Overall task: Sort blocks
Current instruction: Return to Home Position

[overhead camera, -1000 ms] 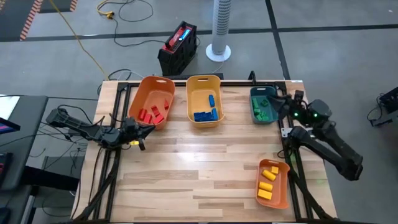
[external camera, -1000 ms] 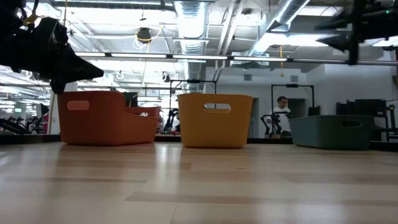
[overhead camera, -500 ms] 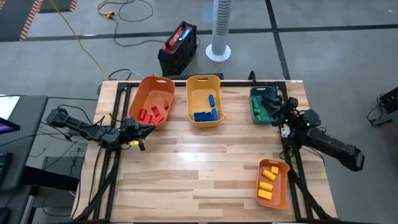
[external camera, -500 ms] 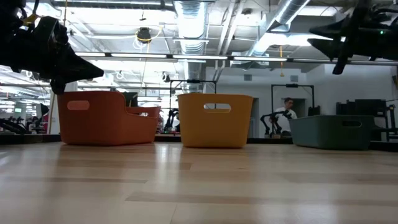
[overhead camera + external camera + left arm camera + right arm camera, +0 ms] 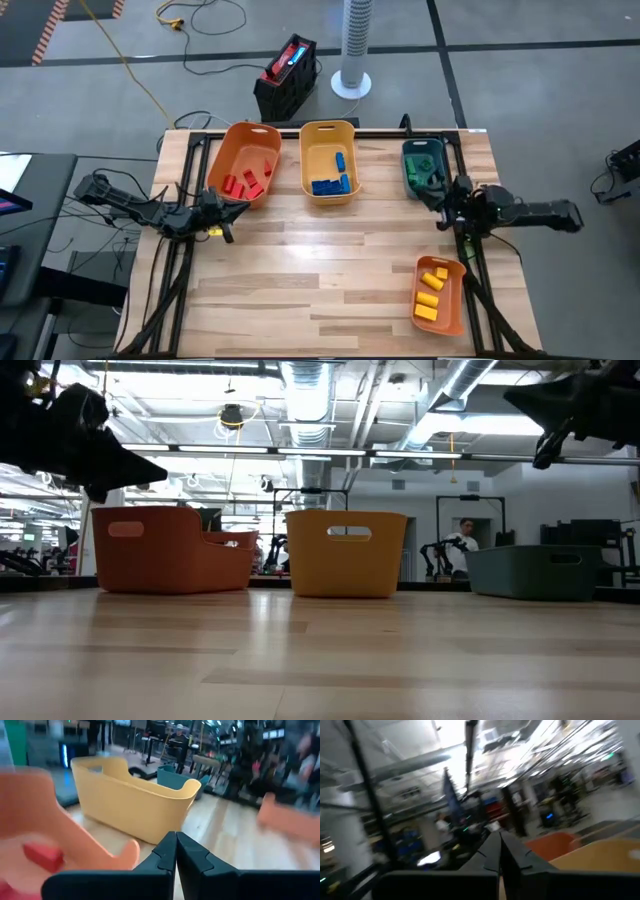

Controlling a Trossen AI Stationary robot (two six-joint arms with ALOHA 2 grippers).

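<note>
While the left gripper [image 5: 222, 212] has kept its place at the left edge of the table [image 5: 320, 260], just beside the orange bin [image 5: 252, 127] with its fingers pressed together on nothing, we find all the change on the far side. Moving rightward, the red blocks [image 5: 243, 183] lie in that orange bin, the blue blocks [image 5: 330, 185] in the yellow bin [image 5: 328, 125], and the green blocks [image 5: 418, 182] in the teal bin [image 5: 422, 143], none of them shifted. Next comes the right gripper [image 5: 445, 195]. A second ago it hung over the teal bin with its arm bent out past the table's corner. Now it has drawn back to just beside that bin, and the arm stretches straight out across the right edge. Its fingers meet too, holding nothing. Below it, the yellow blocks [image 5: 430, 295] sit in a second orange bin [image 5: 440, 260]. We can make out no loose block on the boards, so we judge the sorting finished and this retreat to be the arm parking itself.
</note>
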